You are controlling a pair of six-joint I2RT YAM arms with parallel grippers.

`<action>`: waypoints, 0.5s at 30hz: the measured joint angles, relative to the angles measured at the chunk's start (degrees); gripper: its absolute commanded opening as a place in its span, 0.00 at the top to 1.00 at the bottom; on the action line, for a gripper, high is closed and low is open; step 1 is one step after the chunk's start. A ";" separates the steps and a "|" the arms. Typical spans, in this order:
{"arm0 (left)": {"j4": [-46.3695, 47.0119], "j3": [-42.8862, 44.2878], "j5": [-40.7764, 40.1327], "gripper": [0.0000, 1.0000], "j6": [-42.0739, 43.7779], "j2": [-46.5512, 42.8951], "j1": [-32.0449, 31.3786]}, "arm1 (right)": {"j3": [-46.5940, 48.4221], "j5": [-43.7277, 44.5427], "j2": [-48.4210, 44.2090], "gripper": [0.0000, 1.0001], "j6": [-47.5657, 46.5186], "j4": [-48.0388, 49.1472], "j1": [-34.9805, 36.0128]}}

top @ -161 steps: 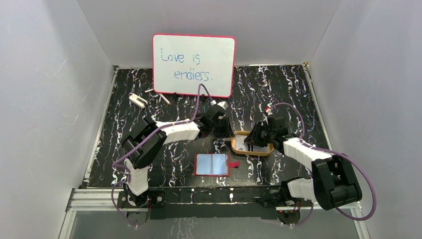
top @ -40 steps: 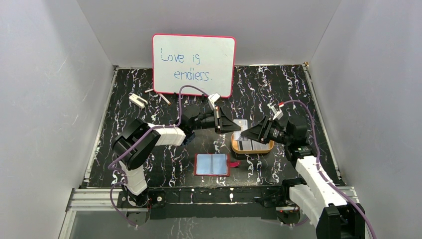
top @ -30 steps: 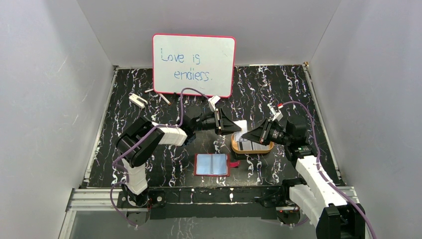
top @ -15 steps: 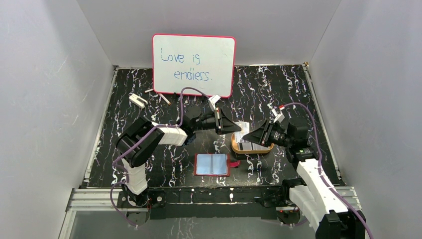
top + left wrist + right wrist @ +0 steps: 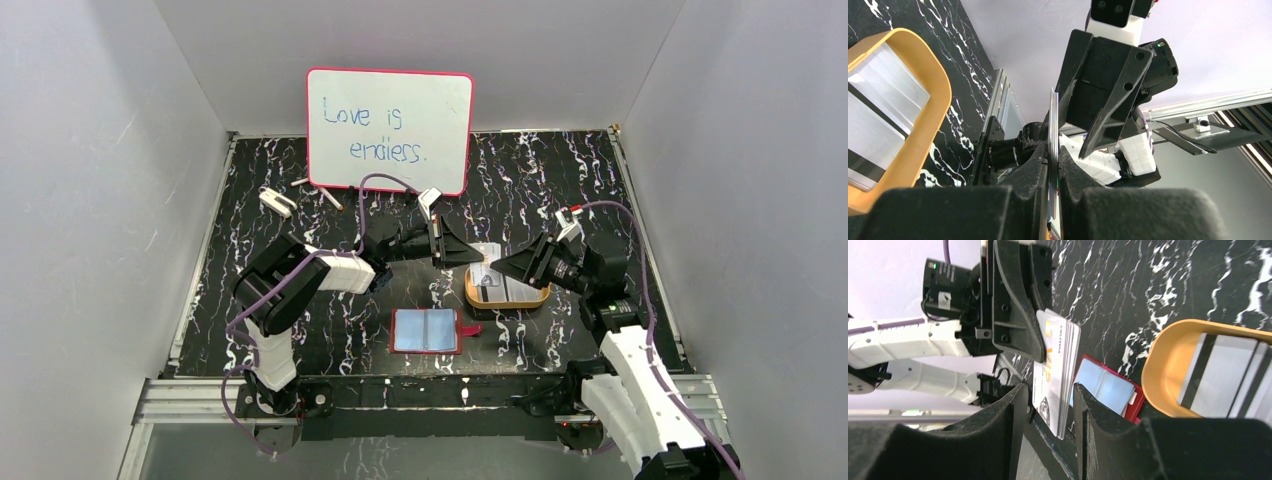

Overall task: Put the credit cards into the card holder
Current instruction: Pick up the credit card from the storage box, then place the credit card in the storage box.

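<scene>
Two arms meet above the middle of the black marbled bench [image 5: 570,170], their tips close together over the far-left corner of an orange-rimmed tray [image 5: 1154,362]. The left end effector [image 5: 1054,156] is pressed together on a small stack of cards [image 5: 1057,357], pinching the stack by one edge and holding it up in the air. In the left wrist view the stack shows edge-on as a thin pale line rising straight out from between the two dark fingers [image 5: 1075,170]. The right end effector [image 5: 498,268] faces it from the other side with its jaws spread. In the right wrist view the stack hangs in the gap beyond its fingertips; whether either finger touches a card cannot be told.

More cards [image 5: 1220,372], pale with dark stripes, lie flat inside the tray. The red wallet [image 5: 428,331] lies open on the bench nearer the arm bases, just left of and in front of the tray, its blue-grey lining facing up and its red tab pointing right. A pink-framed whiteboard [image 5: 390,130] with blue handwriting stands at the back.
</scene>
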 measured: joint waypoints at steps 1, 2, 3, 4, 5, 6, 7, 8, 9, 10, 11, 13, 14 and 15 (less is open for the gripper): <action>0.59 -0.37 0.28 1.00 -0.26 0.00 0.07 | 0.00 1.05 -0.76 0.52 0.09 -0.39 -0.02; 1.20 -0.90 0.61 1.00 -0.42 0.00 0.22 | -0.02 2.60 -1.75 0.51 0.28 -0.94 0.00; 1.64 -1.38 0.92 1.00 -0.59 0.00 0.33 | -0.02 3.93 -2.69 0.50 0.48 -1.36 0.00; 2.03 -1.77 1.16 1.00 -0.83 0.02 0.37 | -0.02 5.31 -3.50 0.50 0.66 -1.53 0.00; 2.43 -2.08 1.40 1.00 -1.03 0.04 0.39 | 0.00 6.25 -4.02 0.49 0.79 -1.64 0.00; 2.97 -2.25 1.64 1.00 -1.31 0.15 0.39 | 0.00 7.32 -4.48 0.49 1.11 -1.84 0.00; 3.69 -2.36 1.86 1.00 -1.57 0.35 0.42 | 0.00 8.24 -4.70 0.50 1.33 -2.01 -0.02; 4.61 -2.49 2.10 1.00 -1.90 0.61 0.46 | -0.02 9.01 -4.76 0.50 1.51 -2.12 0.00; 5.44 -2.62 2.43 1.00 -2.32 0.83 0.57 | -0.02 9.55 -4.74 0.52 1.60 -2.19 0.00; 5.97 -2.75 2.62 1.00 -2.67 0.94 0.68 | -0.02 9.90 -4.52 0.53 1.73 -2.23 0.00; 6.91 -2.89 2.93 1.00 -3.17 1.09 0.74 | 0.00 10.23 -4.17 0.55 1.77 -2.21 0.00; 8.63 -2.91 3.30 1.00 -4.09 1.53 0.79 | -0.02 10.49 -3.37 0.58 1.88 -2.19 0.00; 9.14 -2.91 3.41 1.00 -4.48 1.68 0.79 | 0.00 10.49 -2.93 0.59 1.95 -2.10 0.00; 9.90 -2.95 3.52 1.00 -5.01 1.81 0.87 | 0.00 10.43 -2.47 0.60 1.99 -1.92 0.00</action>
